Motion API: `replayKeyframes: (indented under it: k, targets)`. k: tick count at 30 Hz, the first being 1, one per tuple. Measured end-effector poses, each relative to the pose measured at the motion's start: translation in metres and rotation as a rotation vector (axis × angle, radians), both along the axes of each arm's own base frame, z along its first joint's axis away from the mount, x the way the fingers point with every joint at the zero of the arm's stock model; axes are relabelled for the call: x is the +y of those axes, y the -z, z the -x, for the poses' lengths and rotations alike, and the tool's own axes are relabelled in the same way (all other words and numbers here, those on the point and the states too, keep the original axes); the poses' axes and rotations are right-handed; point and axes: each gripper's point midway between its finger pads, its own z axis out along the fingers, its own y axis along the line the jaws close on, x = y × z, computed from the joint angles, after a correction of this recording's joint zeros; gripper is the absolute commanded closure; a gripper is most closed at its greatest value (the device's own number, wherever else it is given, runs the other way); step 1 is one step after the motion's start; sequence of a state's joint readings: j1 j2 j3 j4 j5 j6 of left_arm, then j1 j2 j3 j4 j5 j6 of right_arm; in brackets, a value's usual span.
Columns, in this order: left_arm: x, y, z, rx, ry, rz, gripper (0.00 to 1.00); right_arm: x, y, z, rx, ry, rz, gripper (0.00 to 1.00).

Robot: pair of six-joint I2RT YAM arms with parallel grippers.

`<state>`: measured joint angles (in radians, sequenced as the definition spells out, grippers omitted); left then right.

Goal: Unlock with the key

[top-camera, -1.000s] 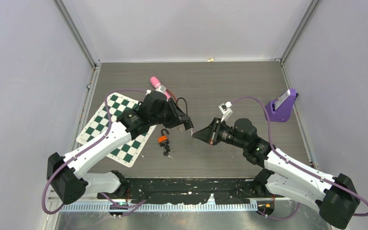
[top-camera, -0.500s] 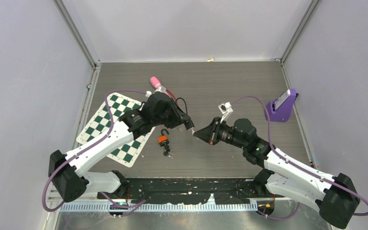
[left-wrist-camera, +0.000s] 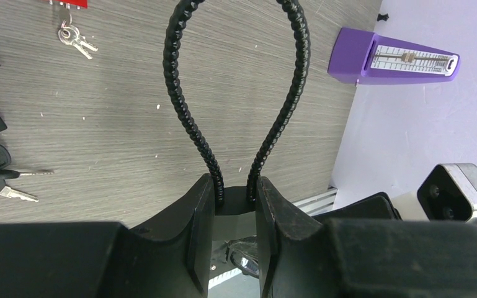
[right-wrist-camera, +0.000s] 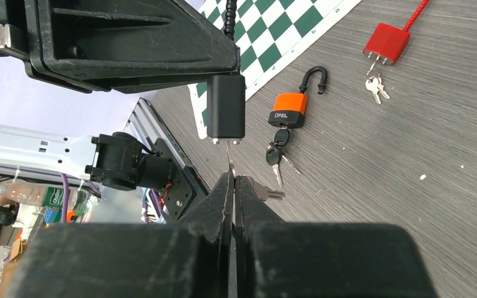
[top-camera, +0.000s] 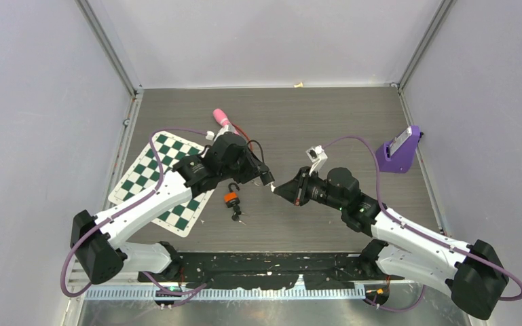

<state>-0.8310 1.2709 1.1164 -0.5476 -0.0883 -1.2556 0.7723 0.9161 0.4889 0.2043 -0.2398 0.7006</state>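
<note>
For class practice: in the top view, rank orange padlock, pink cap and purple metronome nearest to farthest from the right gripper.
1. orange padlock, just left of the right gripper.
2. pink cap, far back left.
3. purple metronome, right edge.

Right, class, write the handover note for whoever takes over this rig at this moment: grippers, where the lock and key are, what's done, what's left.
Left gripper: shut on the black cable lock, held in the air, both cable ends in its body.
Right gripper: shut on the key, its tip at the keyhole end of the lock body; depth of insertion unclear.
Done: lock and key picked up and lined up.
Left: push the key home, turn it, free the cable.
Lying nearby: orange padlock, shackle open.
</note>
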Motion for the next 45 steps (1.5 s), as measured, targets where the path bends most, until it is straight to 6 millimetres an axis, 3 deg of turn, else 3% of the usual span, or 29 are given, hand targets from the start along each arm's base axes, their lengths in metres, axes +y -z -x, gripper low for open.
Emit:
replayKeyframes:
  k: [12, 24, 37, 45]
  targets:
    - [0.003, -0.012, 0.003, -0.001, -0.067, 0.11, 0.91, -0.002, -0.017, -0.001, -0.132, -0.006, -0.052, 0.95]
    - [0.001, -0.008, 0.002, 0.009, -0.063, 0.102, 0.84, -0.005, -0.011, -0.004, -0.154, 0.002, -0.005, 0.95]
    - [0.024, -0.009, -0.01, 0.09, -0.13, 0.221, 1.0, 0.01, -0.02, -0.014, -0.113, -0.01, 0.001, 0.95]
    - [0.031, -0.012, -0.01, 0.136, -0.122, 0.262, 1.0, 0.014, -0.034, -0.011, -0.034, -0.036, -0.002, 0.95]
